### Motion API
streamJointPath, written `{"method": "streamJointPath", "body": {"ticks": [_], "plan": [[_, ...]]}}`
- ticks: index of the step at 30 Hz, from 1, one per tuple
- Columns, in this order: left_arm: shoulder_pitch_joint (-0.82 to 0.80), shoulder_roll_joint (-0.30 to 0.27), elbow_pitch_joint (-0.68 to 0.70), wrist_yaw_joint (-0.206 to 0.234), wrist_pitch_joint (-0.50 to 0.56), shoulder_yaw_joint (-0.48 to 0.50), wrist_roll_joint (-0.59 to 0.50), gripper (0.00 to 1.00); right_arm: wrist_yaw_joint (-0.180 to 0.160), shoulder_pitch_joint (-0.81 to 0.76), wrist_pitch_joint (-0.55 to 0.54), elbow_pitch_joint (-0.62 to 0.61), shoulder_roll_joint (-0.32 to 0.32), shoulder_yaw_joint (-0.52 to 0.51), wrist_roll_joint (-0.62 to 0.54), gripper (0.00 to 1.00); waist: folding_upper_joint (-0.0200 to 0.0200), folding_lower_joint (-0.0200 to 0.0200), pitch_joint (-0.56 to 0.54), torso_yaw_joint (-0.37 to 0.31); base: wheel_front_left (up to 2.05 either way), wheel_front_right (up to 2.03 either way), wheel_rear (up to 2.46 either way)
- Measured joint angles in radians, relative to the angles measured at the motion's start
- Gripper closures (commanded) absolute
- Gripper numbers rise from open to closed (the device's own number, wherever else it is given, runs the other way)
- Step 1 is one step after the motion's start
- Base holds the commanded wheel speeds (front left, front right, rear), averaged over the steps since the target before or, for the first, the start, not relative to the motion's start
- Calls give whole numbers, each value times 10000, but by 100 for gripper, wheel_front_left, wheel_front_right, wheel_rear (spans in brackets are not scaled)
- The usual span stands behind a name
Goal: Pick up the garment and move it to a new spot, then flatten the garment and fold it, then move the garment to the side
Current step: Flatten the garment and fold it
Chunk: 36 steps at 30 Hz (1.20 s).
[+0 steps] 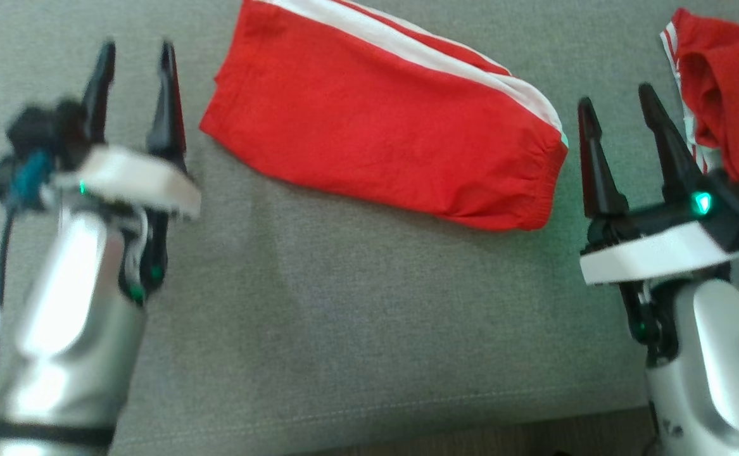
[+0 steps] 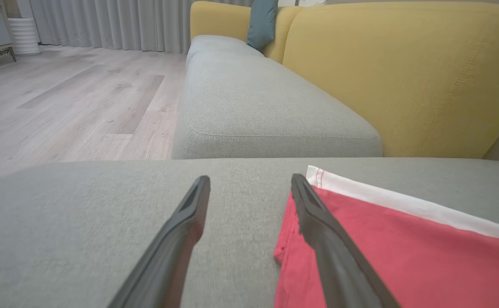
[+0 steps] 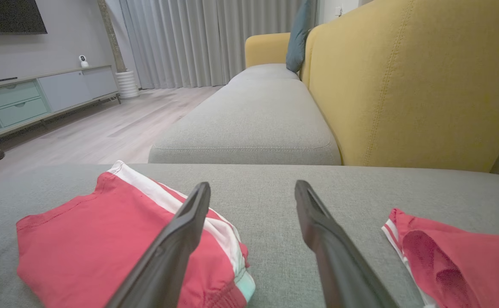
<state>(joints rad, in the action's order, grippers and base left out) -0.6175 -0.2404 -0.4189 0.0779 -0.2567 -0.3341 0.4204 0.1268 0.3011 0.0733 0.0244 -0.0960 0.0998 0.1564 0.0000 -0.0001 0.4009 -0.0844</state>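
Left gripper [image 1: 138,50] and right gripper [image 1: 616,95] flank the folded red garment [image 1: 382,126] on the grey cushion [image 1: 344,304], jaws apart and empty (light, floppy cloth, I reckon), so pinch its 2 short ends.

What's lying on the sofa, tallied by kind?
Red garments: 2 (folded garment, crumpled garment)
Teal pillow: 1
Total: 3
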Motion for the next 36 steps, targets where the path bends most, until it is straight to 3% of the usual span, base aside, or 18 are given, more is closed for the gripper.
{"method": "streamJointPath", "body": {"ticks": [5,10,23,29,32,36], "plan": [[1827,265,1624,288,0,573,-591,0,0,-780,-31,-430,199,-259,-165,0,0,0,-355,207,0,0,0],[3158,502,2383,282,0,882,-907,0,0,-1511,-121,-736,253,-529,-257,0,0,0,-559,452,0,0,0],[3514,744,2681,-33,0,1446,-1306,0,0,-1904,-222,-1083,435,-700,-257,0,0,0,-632,533,0,0,0],[3007,727,1875,-836,186,997,-1390,0,0,-1901,-299,-1124,451,-683,-244,0,0,0,-463,467,0,0,0],[1841,734,894,-1390,767,623,-1358,0,0,-1879,-309,-1143,454,-569,-213,0,0,1,-313,335,0,0,0],[163,750,-677,-1791,1597,353,-1114,0,0,-1850,-309,-1080,464,-380,-63,0,0,1,-170,0,0,0,0]]}}
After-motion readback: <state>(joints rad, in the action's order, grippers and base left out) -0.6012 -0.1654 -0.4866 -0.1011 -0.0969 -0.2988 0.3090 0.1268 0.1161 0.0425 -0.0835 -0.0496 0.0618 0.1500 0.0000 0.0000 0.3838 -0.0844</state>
